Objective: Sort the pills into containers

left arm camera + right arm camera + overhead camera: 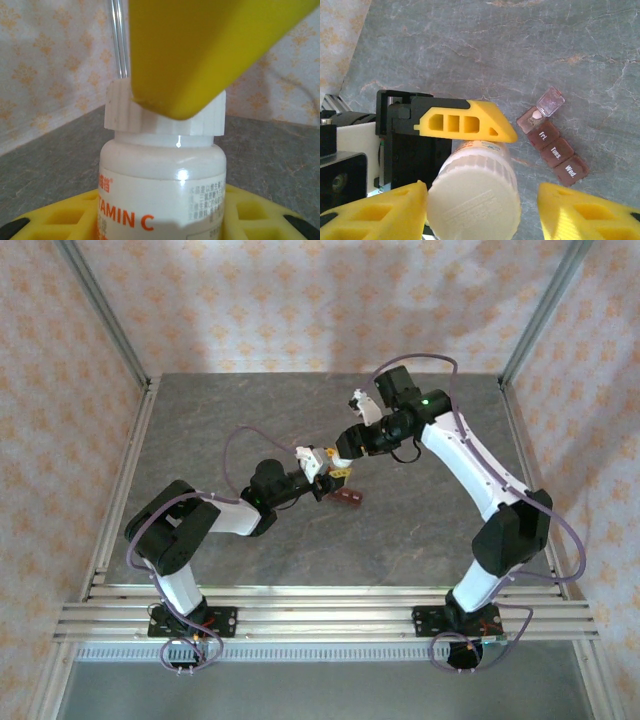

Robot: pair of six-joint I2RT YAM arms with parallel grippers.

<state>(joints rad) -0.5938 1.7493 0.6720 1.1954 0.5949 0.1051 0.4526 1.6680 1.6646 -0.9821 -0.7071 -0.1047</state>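
I have the left gripper clamped on the vitamin bottle to steady it while the right gripper hangs spread wide astride its white cap, not yet pinching, with the containers lying on the table just beside, one lid raised.

Table: bears the containers below.
Containers: strip lying on the table, right of centre in the right wrist view, running from upper left to lower right. Its upper-left compartment is open, with one pill in it.
Bottle: lower centre, left of the strip and apart from it, between the right gripper fingers at the lower corners.
Left gripper: one finger against the bottle's upper side.
Top view: strip at centre, just lower right of the left gripper.
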